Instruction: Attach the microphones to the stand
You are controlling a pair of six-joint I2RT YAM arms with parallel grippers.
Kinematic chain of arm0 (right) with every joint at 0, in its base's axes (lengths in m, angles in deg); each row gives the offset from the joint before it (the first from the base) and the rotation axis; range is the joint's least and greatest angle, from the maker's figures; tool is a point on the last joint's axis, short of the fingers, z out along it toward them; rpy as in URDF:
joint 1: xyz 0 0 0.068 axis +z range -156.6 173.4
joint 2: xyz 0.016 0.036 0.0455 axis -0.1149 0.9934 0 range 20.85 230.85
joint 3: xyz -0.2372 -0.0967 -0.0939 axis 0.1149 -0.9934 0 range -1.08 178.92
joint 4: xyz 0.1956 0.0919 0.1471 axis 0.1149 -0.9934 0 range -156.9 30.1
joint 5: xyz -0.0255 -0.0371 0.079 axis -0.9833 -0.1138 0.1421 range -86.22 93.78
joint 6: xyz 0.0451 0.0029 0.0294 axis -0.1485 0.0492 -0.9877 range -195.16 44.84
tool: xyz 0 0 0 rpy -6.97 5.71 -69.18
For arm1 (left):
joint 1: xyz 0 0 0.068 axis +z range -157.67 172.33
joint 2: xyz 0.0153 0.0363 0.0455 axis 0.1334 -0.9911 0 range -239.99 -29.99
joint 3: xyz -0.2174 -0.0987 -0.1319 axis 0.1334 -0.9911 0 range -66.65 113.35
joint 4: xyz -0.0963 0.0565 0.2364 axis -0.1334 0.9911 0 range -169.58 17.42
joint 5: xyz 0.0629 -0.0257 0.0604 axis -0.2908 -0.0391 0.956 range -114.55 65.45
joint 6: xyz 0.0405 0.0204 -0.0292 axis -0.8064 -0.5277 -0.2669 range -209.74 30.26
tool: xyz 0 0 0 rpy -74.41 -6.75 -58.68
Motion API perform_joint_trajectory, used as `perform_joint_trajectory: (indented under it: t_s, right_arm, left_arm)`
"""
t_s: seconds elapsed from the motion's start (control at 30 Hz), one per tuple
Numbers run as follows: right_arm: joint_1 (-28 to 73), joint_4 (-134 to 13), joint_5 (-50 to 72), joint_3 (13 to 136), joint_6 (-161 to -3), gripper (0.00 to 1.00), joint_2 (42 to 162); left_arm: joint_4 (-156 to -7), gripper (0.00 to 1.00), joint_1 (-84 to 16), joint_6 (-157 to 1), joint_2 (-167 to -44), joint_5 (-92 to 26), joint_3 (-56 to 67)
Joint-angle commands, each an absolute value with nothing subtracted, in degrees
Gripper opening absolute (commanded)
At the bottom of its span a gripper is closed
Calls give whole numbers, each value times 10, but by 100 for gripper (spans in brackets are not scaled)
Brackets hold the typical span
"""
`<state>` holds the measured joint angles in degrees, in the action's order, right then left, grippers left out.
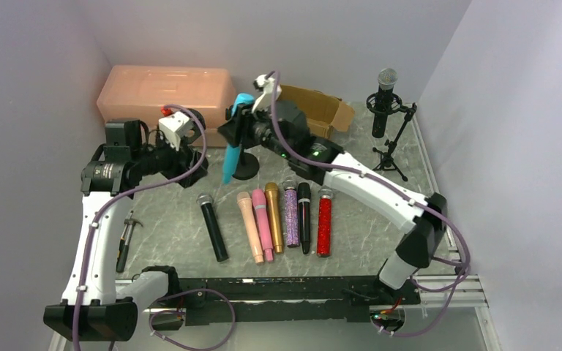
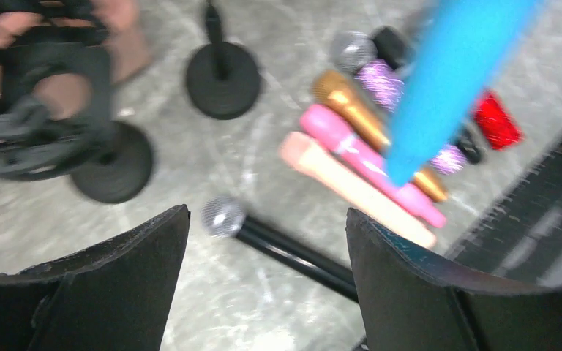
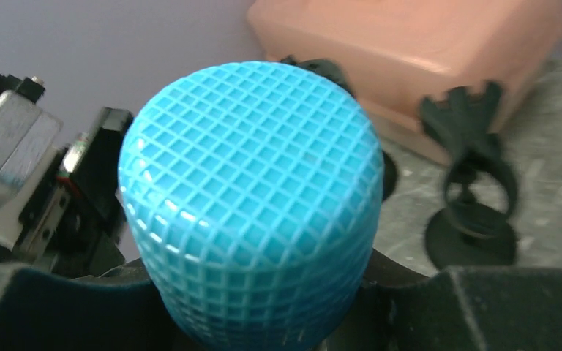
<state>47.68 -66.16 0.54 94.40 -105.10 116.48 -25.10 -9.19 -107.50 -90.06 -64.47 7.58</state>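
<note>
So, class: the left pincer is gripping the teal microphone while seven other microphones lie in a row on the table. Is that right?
No: the right pincer grips the teal microphone, as the right wrist view shows; the left pincer stands open and empty in the left wrist view. Seven other microphones do lie in a row on the table.

Teal microphone (image 1: 231, 159) nearly upright, mesh head up, beside black round-based stand (image 1: 247, 168), seven other microphones (image 1: 274, 219) lying side by side
</note>
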Motion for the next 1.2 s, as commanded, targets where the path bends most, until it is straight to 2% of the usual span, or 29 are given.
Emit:
perform_joint_trajectory:
  t_s: [0.0,0.2,0.37,0.57,0.73,0.93,1.17]
  right_arm:
    - [446,-658,-34,924,-998,0,1072]
    - [426,-670,-62,863,-978,0,1004]
    - [425,-677,-81,816,-973,0,959]
    - [425,-684,-97,776,-976,0,920]
    - [425,-687,-101,765,-976,0,904]
    - [425,-689,-101,764,-982,0,907]
    - [425,-682,-108,740,-989,0,892]
  left_arm:
    - [-336,83,-43,-1082,-925,-496,116]
    - [-370,81,27,-1066,-980,-511,151]
    - [-350,75,57,-1133,-1023,-590,169]
    - [-394,73,76,-1186,-1056,-586,144]
    - [-439,74,79,-1208,-1070,-601,92]
    - [-512,78,75,-1126,-1104,-621,102]
    - [-579,79,28,-1115,-1106,-595,63]
